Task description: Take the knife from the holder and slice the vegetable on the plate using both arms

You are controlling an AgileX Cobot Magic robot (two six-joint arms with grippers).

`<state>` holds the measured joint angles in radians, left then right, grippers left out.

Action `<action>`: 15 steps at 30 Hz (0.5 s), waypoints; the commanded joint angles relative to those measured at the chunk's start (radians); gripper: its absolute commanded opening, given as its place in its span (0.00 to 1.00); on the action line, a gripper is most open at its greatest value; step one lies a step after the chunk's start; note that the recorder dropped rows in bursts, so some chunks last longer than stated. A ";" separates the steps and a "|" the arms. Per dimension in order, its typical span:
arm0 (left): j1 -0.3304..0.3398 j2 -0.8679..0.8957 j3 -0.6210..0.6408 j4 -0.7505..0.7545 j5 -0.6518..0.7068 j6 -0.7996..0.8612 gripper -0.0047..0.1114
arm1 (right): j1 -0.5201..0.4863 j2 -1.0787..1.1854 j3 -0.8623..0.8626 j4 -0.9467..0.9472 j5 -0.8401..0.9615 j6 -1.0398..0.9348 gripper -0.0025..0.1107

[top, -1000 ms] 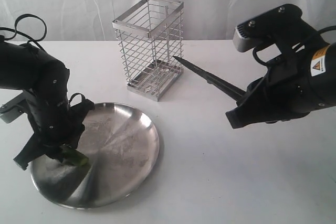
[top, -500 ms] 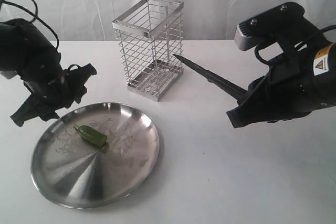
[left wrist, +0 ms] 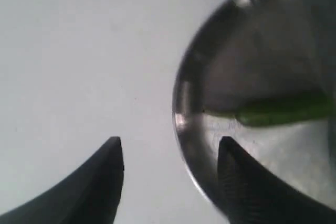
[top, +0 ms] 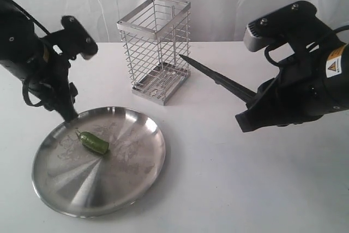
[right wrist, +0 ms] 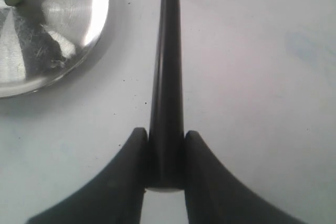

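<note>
At right, the right claw [right wrist: 165,136] is clamping the knife [top: 218,79], its tip pointing at the holder [top: 155,47]. The left claw [left wrist: 171,148] is hanging apart above the plate [top: 157,154]; the vegetable [top: 94,142] is lying on it, lower left.

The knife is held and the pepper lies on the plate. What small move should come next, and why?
Probably the left gripper should move down to the chili pepper to hold it, while the right gripper keeps the knife still. The knife is clamped in its jaws, but its tip is by the holder, away from the plate. The pepper lies free; the left gripper stands open.
</note>
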<state>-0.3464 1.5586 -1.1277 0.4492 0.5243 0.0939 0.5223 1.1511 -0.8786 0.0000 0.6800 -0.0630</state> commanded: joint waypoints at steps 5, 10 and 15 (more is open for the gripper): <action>-0.005 -0.011 0.000 -0.406 0.203 0.877 0.51 | -0.006 -0.009 -0.007 0.000 -0.022 -0.024 0.02; -0.005 -0.011 0.000 -0.489 0.247 1.114 0.50 | -0.006 -0.009 -0.007 0.000 -0.017 -0.030 0.02; -0.005 0.018 0.000 -0.489 0.208 1.224 0.50 | -0.006 -0.009 -0.007 0.000 -0.015 -0.043 0.02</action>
<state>-0.3464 1.5595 -1.1277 -0.0184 0.7323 1.2434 0.5223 1.1511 -0.8786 0.0000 0.6780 -0.0906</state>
